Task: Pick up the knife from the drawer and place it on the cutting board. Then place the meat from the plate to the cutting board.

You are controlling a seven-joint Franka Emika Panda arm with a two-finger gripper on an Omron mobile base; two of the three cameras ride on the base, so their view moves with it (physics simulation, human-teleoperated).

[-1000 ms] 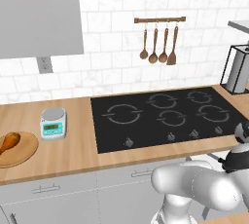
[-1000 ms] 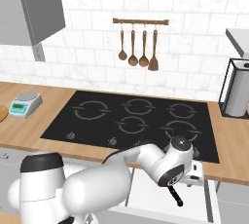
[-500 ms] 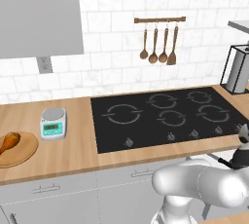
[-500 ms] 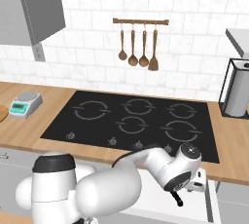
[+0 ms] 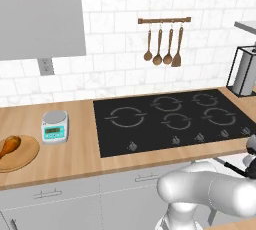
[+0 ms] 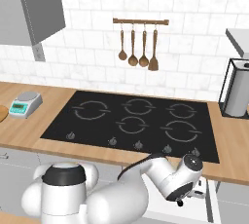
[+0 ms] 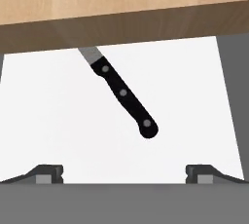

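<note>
A: How is the arm posed?

B: The arm is seen folded low in front of the counter (image 6: 228,155), its wrist bent down below the counter edge over the open drawer (image 6: 209,203) at the right of the hob (image 6: 131,121). In the right base view the gripper (image 6: 192,196) is pointed into the drawer. In the hand view the gripper (image 7: 124,173) is seen from behind, with one fingertip at each side of the frame, so the jaws are spread wide and nothing is held between them.

A: Where is the knife?

B: The knife (image 7: 124,96) is lying flat on the white drawer floor (image 7: 48,121), set diagonally. The black handle with three rivets is nearest the fingertips, but well apart from them. Only a short stub of the silver blade can be seen.

A: What is hidden or cut off?

B: The rest of the blade is covered by the counter's wooden edge in the hand view. In the left base view the hand is cut off at the right border. The meat (image 5: 9,146) is resting on the plate (image 5: 25,159) at the far left of the counter, beside a small scale (image 5: 54,126); plate and drumstick are both clipped by the frame edge.
</note>
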